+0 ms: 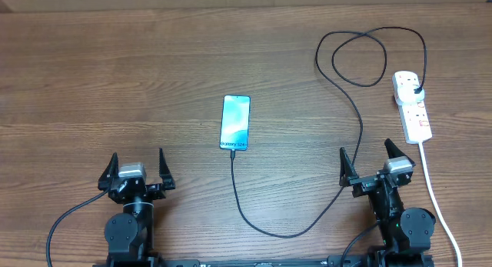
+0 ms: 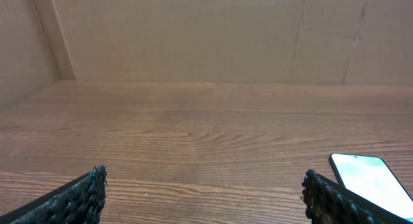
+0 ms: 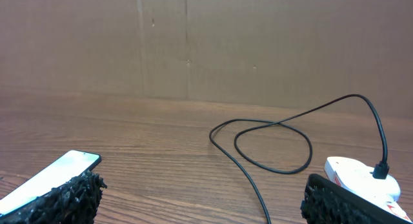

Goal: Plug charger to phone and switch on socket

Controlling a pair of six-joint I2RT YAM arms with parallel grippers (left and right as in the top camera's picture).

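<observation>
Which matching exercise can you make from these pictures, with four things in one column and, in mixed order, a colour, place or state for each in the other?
Things:
1. phone
2. socket
3. charger
4. left gripper

Descriptions:
A. white with red marks, on the right side
B. black and thin, makes a loop
C. open, holding nothing
D. lit blue screen, in the middle

Pairs: 1-D, 2-A, 3-B, 4-C
</observation>
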